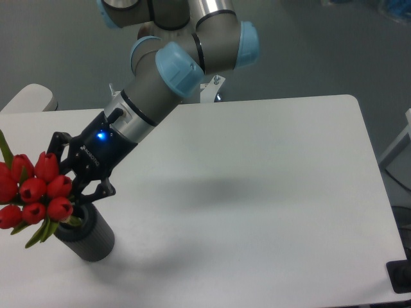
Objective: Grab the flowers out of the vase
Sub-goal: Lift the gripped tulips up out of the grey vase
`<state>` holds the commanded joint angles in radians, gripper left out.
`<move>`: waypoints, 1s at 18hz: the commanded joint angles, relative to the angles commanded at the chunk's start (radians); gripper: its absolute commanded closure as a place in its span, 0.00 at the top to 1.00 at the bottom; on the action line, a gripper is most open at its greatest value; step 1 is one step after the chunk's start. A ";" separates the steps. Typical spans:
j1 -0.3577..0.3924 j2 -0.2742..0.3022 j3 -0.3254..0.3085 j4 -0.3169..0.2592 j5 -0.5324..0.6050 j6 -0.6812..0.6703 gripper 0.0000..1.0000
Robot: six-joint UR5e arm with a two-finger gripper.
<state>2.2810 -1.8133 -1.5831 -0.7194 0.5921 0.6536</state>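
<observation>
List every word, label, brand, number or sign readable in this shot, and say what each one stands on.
No text can be read anywhere in this view.
Gripper: a small pale marking on its black body near the blue light, too small and blurred to read.
Flowers, vase and table: no lettering, labels or signs visible.
</observation>
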 joint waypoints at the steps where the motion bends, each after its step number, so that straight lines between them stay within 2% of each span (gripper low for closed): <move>1: 0.000 0.005 -0.002 0.000 -0.003 -0.006 0.39; 6: 0.038 0.035 0.002 -0.002 -0.075 -0.061 0.39; 13: 0.109 0.040 0.044 -0.003 -0.123 -0.086 0.39; 15: 0.133 0.019 0.067 -0.003 -0.130 -0.084 0.38; 18: 0.156 -0.044 0.121 -0.003 -0.129 -0.069 0.38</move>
<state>2.4374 -1.8575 -1.4621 -0.7225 0.4633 0.5844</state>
